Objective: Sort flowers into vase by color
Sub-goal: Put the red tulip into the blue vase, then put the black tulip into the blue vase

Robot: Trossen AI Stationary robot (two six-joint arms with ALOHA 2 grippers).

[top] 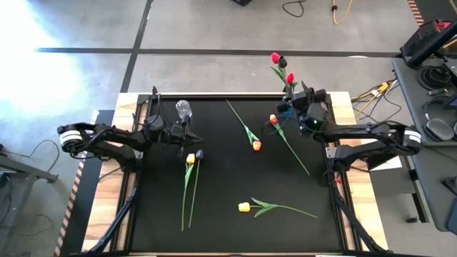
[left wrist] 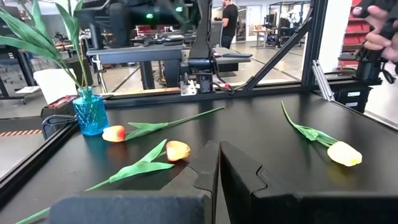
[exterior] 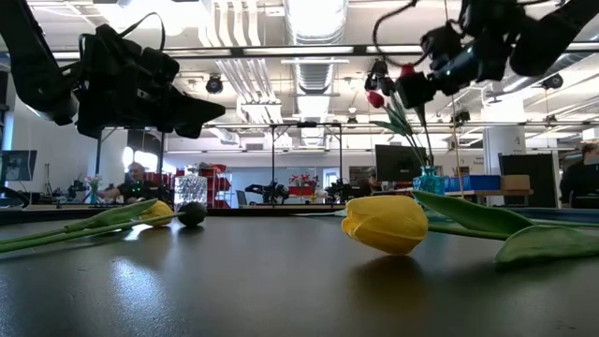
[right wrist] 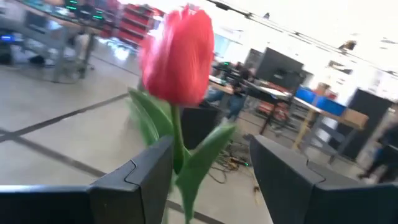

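Note:
A blue vase (top: 285, 108) at the table's far right holds red and dark tulips (top: 280, 64). My right gripper (right wrist: 211, 149) is open, high beside those stems, with a red tulip head (right wrist: 180, 56) standing up between its fingers. Two orange tulips (top: 256, 145) (top: 273, 119) lie mid-table. A yellow tulip (top: 190, 159) and a dark purple one (top: 199, 153) lie side by side at left. Another yellow tulip (top: 244, 207) lies near the front. My left gripper (top: 187, 135) is shut and empty, hovering beside a clear vase (top: 183, 109). My right gripper has the red tulip's stem (right wrist: 177, 152) and leaf close against the inner side of one finger (right wrist: 149, 168). The other finger stands well apart. Whether that finger touches the stem, I cannot tell.
The black table top (top: 228, 228) is framed by wooden side strips (top: 357, 207) and metal rails. The left wrist view shows the blue vase (left wrist: 90, 112) in the far corner, with the frame posts (left wrist: 311, 43) behind. A person's hand (left wrist: 379, 31) shows beyond the table edge.

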